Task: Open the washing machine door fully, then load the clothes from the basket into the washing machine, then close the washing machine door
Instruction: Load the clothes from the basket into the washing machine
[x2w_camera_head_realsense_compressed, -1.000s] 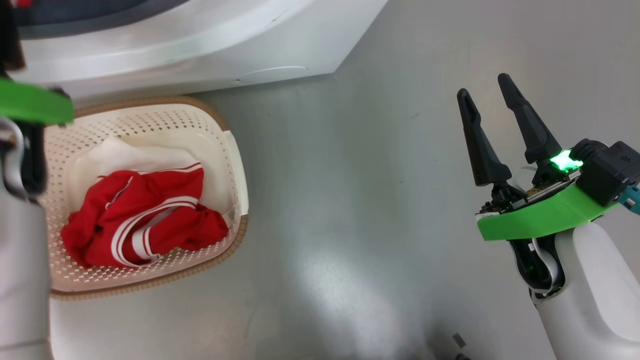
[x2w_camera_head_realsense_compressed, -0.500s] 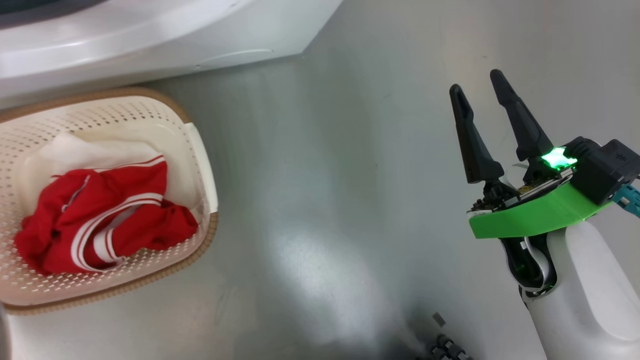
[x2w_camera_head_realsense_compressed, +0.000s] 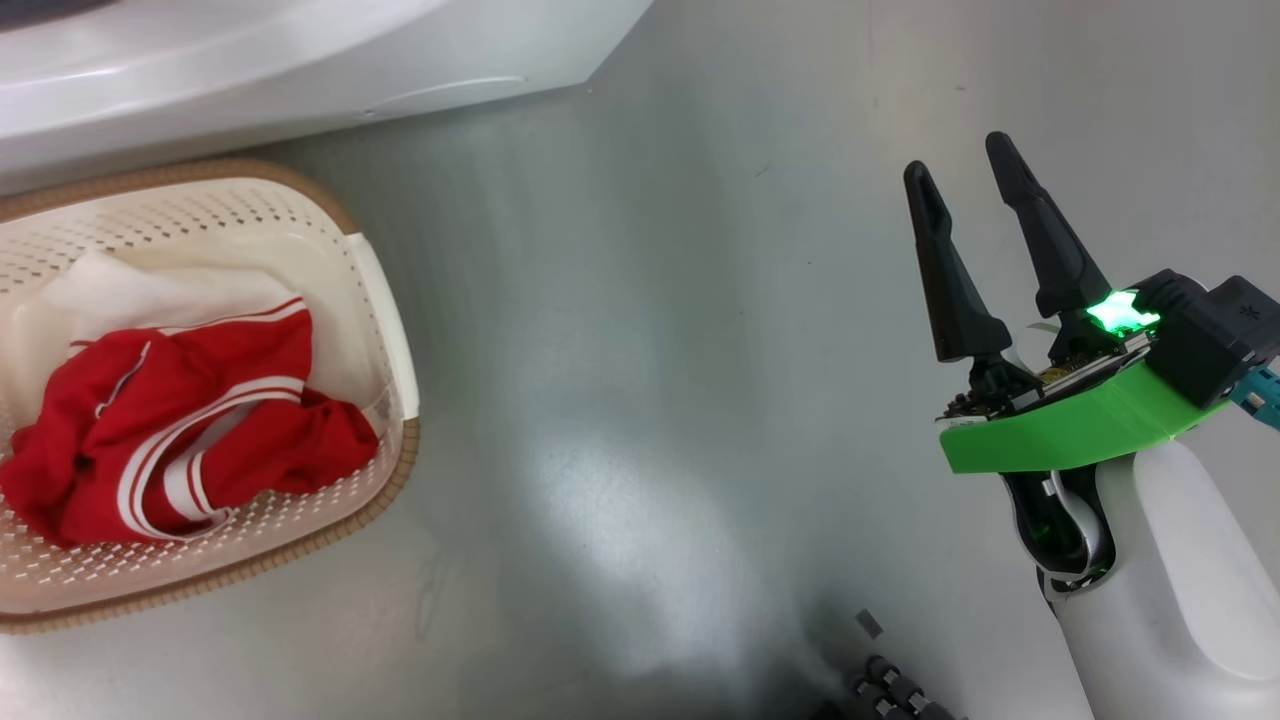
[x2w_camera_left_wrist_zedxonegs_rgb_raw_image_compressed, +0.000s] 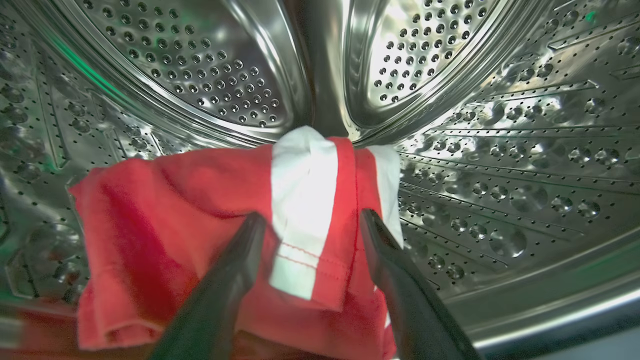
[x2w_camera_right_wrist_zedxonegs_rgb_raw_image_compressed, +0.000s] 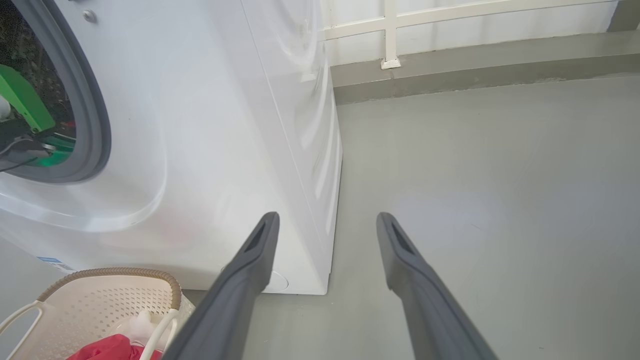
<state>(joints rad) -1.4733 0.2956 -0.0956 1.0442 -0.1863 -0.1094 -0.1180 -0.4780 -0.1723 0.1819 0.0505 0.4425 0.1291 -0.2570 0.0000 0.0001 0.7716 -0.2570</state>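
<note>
Left gripper (x2w_camera_left_wrist_zedxonegs_rgb_raw_image_compressed: 312, 217), left wrist view: two dark fingers stand spread apart inside the steel drum (x2w_camera_left_wrist_zedxonegs_rgb_raw_image_compressed: 200, 65) of the washing machine (x2w_camera_left_wrist_zedxonegs_rgb_raw_image_compressed: 550, 320), gripping nothing. One red garment (x2w_camera_left_wrist_zedxonegs_rgb_raw_image_compressed: 165, 215) with a broad white stripe lies against the drum wall beyond the tips. Its striped edge shows in the gap between the fingers. Whether the cloth touches either finger cannot be told.

Head view: right gripper (x2w_camera_head_realsense_compressed: 958, 158), two fingers, spread and empty, over bare grey floor (x2w_camera_head_realsense_compressed: 650, 350), well apart from the basket (x2w_camera_head_realsense_compressed: 385, 300). One basket stands on the floor just beside the machine's front. Inside it lies one crumpled heap of clothes (x2w_camera_head_realsense_compressed: 180, 430), red with white stripes. How many pieces make up the heap cannot be told. One white cloth (x2w_camera_head_realsense_compressed: 150, 290) lies under the heap, on the side toward the machine.

Right wrist view: the right gripper's two fingers stand wide, with the floor and the machine's lower corner behind them. One grey seal (x2w_camera_right_wrist_zedxonegs_rgb_raw_image_compressed: 97, 115) rings the machine's opening, and a green part of the left arm (x2w_camera_right_wrist_zedxonegs_rgb_raw_image_compressed: 25, 100) sits within it. One round white flap (x2w_camera_right_wrist_zedxonegs_rgb_raw_image_compressed: 277, 281) is low on the front. One blue sticker (x2w_camera_right_wrist_zedxonegs_rgb_raw_image_compressed: 50, 261) sits just above the basket rim.
</note>
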